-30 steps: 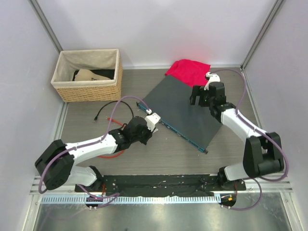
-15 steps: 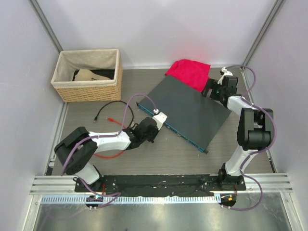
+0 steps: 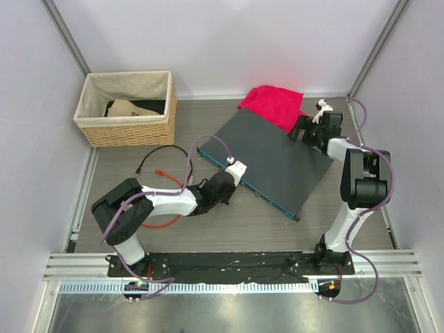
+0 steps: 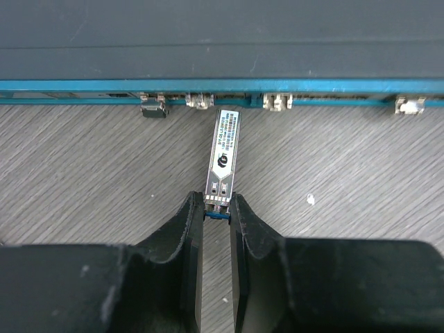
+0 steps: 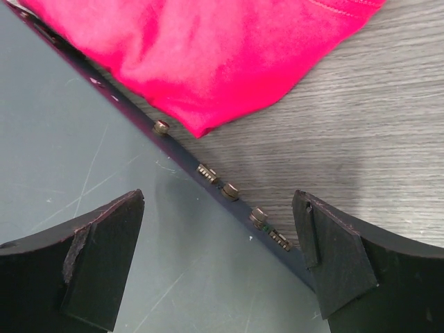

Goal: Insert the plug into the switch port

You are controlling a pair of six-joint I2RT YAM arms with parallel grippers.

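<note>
The plug is a small silver module with a label on top. My left gripper is shut on its rear end and holds it pointing at the switch's teal-blue front face. The plug's tip is right at that face, between two small ports. In the top view the left gripper sits at the near-left front edge of the flat dark-grey switch. My right gripper is open and empty over the switch's back edge.
A red cloth lies against the switch's back corner, also in the right wrist view. A woven basket stands at the back left. A black cable and a red cable lie left of the switch.
My left gripper has moved right along the switch's front face with the plug. My right arm swung from over the switch to its back right corner and then stayed.
</note>
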